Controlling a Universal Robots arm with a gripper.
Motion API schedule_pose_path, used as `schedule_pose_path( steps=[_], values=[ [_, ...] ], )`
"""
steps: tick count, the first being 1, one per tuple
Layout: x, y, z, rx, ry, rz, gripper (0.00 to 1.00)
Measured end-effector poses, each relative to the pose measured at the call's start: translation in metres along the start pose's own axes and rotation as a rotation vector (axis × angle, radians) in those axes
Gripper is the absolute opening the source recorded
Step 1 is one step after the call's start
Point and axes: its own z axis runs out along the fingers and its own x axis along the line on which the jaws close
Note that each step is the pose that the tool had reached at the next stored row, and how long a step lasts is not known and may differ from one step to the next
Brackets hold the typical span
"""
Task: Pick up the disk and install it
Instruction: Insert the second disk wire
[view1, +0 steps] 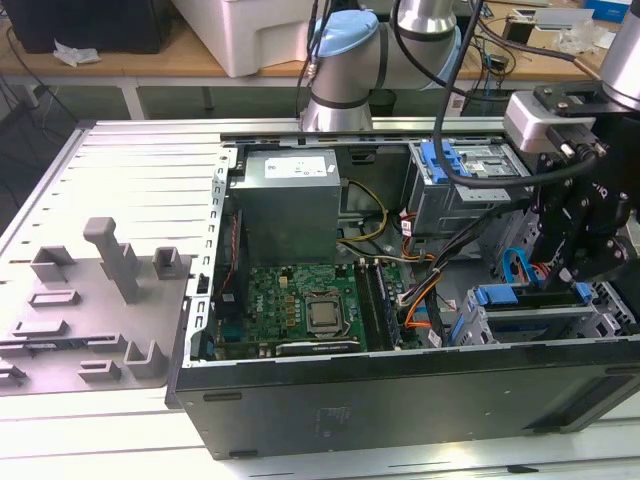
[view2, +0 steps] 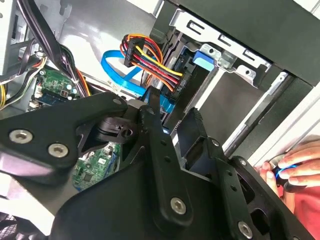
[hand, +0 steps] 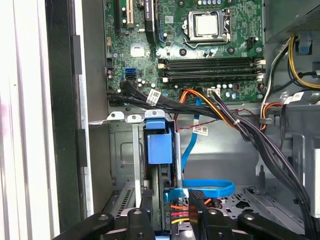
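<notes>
The disk (hand: 160, 147) stands on edge in the drive cage (hand: 122, 150) at the front of the open computer case, with its blue caddy tab pointing toward the motherboard. The exterior view shows the blue caddy top (view1: 500, 296) in the cage at the case's front right corner. My gripper (hand: 169, 202) hangs over the cage end away from the tab, and its fingers (hand: 146, 202) stand apart on either side of the disk's edge. Orange and yellow wires show through the gap beside one finger. In the exterior view the gripper (view1: 578, 275) sits low over the cage.
A blue flat cable (hand: 205, 189) and a bundle of black and coloured wires (hand: 235, 122) cross close to the fingers. The motherboard (view1: 300, 310) and grey power supply box (view1: 290, 200) fill the case beyond. A person's hand (view2: 295, 167) shows outside the case wall.
</notes>
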Motion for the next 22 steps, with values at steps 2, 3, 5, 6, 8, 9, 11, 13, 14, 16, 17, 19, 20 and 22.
schedule_pose_path(
  steps=[2,3,5,6,8,9,11,13,14,16,17,19,20,22],
  values=[
    [-0.0001,0.0000,-0.0022,0.0003,0.0001,0.000,0.42],
    [-0.0002,0.0001,-0.0034,0.0006,0.0001,0.000,0.42],
    [-0.0011,0.0005,-0.0051,0.0020,-0.0002,0.000,0.42],
    [-0.0015,0.0007,-0.0055,0.0026,0.0001,0.000,0.42],
    [-0.0026,0.0011,-0.0059,0.0035,0.0000,0.000,0.42],
    [-0.0035,0.0014,-0.0063,0.0043,-0.0001,0.000,0.42],
    [-0.0044,0.0019,-0.0068,0.0055,0.0000,0.000,0.42],
    [-0.0056,0.0026,-0.0072,0.0068,-0.0001,0.000,0.42],
    [-0.0074,0.0034,-0.0075,0.0082,-0.0002,0.000,0.42],
    [-0.0102,0.0047,-0.0081,0.0101,-0.0002,0.000,0.42],
    [-0.0126,0.0061,-0.0087,0.0118,-0.0004,0.000,0.42],
    [-0.0158,0.0079,-0.0094,0.0144,-0.0004,0.001,0.42],
    [-0.0176,0.0088,-0.0097,0.0156,-0.0003,0.001,0.42],
    [-0.0215,0.0110,-0.0102,0.0181,0.0004,0.001,0.42]
  ],
)
